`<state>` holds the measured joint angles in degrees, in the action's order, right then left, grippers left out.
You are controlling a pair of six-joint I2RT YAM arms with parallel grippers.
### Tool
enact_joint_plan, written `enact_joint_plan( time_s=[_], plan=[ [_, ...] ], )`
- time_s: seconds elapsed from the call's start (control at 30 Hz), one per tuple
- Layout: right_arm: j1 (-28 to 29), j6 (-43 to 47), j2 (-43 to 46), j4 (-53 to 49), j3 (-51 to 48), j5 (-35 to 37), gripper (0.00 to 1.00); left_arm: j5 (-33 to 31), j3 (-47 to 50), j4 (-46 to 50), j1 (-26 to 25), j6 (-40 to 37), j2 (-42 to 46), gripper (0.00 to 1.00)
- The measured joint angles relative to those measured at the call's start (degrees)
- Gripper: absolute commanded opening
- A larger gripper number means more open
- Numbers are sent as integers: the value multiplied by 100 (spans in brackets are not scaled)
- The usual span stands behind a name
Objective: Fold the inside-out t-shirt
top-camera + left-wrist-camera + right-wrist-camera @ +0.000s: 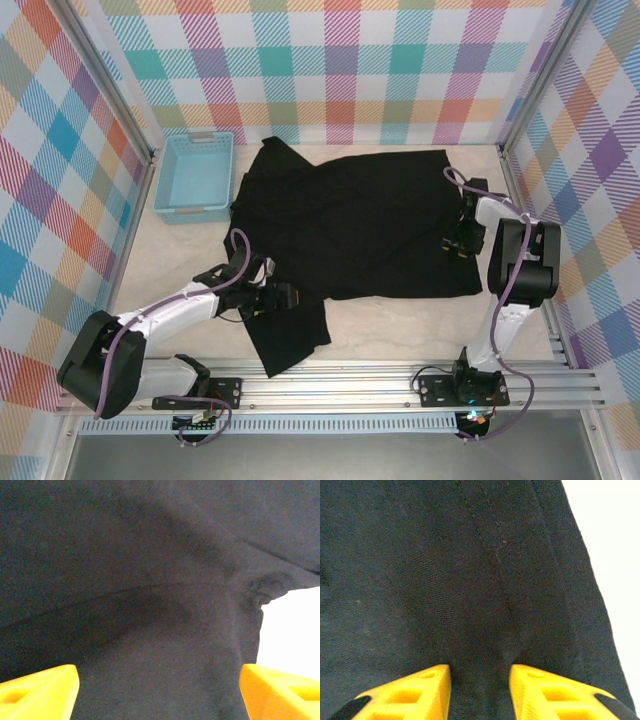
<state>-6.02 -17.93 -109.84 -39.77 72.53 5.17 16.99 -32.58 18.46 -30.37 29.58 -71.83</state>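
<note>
Although both arms are down on the cloth, you have no finished fold to show yet. The t-shirt (370, 220) lies spread nearly flat across the middle of the desk (420, 325), sideways to you. One sleeve points toward the near edge and the other lies just beside the blue basket (195, 175).

Your left hand (283, 298) sits low where the near sleeve joins the body. From its wrist camera the fingers (40, 690) stand wide apart, with black fabric beneath them and nothing pinched.

Your right hand (462, 243) is at the shirt's right edge. Its fingers (410, 695) are a narrow gap apart, with a ridge of cloth running into that gap. They do not have it clamped yet.

I'd judge the task barely begun, with the sleeves and every body fold left to do.
</note>
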Motion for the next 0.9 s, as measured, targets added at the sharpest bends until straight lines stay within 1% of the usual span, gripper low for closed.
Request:
enact_joint_plan(
  time_s=[0.07, 0.13, 0.33, 0.5, 0.7, 0.8, 0.9],
  plan=[
    [0, 26, -11, 39, 66, -22, 20, 2, 42, 48, 0, 0, -9, 83],
    [0, 39, -46, 57, 105, -13, 16, -7, 68, 103, 0, 0, -35, 83],
    [0, 131, -125, -31, 249, 236, 12, -76, 94, 103, 0, 0, -105, 83],
    [0, 269, -170, -186, 450, 629, 10, -114, 94, 90, 0, 2, -155, 83],
    [0, 433, -195, -343, 704, 1084, 4, -125, 98, 83, 0, 2, -181, 83],
    [0, 503, -221, -413, 796, 1193, 5, -142, 109, 68, 0, 2, -181, 83],
    [0, 516, -219, -494, 804, 1169, 14, -144, 118, 68, 0, 2, -151, 83]
  ],
)
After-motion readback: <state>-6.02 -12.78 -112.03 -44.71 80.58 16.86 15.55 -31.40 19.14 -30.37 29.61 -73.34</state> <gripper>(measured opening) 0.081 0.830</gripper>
